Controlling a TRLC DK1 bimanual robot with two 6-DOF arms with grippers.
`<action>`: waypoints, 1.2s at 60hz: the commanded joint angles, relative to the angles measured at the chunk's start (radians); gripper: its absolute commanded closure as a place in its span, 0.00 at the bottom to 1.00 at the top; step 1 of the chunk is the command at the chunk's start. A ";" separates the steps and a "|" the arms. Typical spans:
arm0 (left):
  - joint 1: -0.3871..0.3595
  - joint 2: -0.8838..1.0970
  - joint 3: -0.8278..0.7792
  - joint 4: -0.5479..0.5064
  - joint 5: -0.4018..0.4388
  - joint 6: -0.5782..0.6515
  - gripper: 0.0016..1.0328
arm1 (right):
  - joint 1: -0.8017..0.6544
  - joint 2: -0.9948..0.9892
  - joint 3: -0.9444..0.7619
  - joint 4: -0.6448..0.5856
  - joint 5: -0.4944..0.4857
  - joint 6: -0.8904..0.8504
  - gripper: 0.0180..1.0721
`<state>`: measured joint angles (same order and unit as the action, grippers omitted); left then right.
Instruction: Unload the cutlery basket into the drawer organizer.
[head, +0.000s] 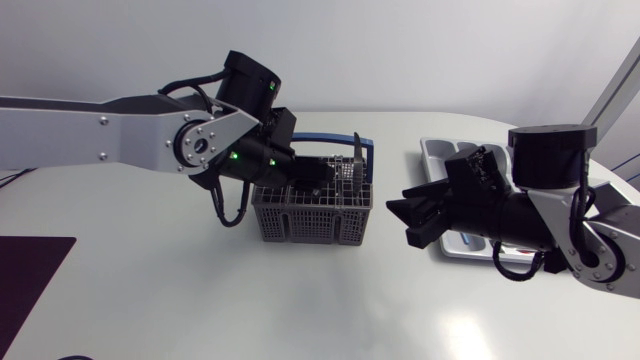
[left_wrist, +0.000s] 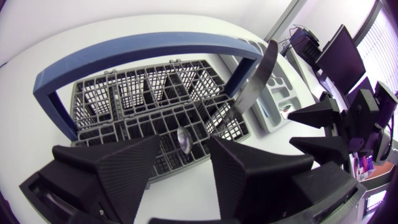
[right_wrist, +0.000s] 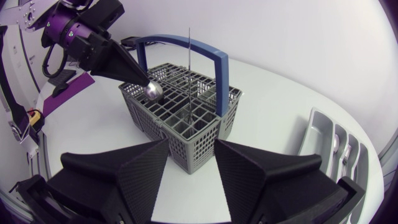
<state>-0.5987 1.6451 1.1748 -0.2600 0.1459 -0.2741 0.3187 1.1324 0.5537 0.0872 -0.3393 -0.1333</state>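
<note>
While the left gripper (left_wrist: 185, 143) straddles the spoon (left_wrist: 183, 138), fingers apart, centre, clamp firmly, and lift clear of the knife (left_wrist: 255, 78).

The grey cutlery basket (head: 310, 225) with a blue handle stands upright under our left jaws. A spoon (left_wrist: 183, 140), bowl upward, stands between these open jaws, and a knife (left_wrist: 256, 78) stands upright beside them. The grey drawer organizer (right_wrist: 311, 137) lies beside our right jaws.
</note>
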 joint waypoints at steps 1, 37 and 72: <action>-0.004 0.033 -0.015 0.010 -0.008 -0.039 0.38 | -0.003 0.013 -0.029 0.017 0.000 0.020 0.47; -0.001 0.064 0.003 0.034 0.023 -0.065 0.68 | -0.006 0.009 -0.023 0.013 -0.003 0.015 0.47; 0.031 0.081 -0.004 0.053 0.101 -0.065 0.83 | -0.010 -0.017 -0.015 -0.020 -0.001 0.006 0.47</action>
<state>-0.5880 1.7020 1.1751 -0.2092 0.2569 -0.3187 0.3119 1.1294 0.5529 0.0784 -0.3393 -0.1337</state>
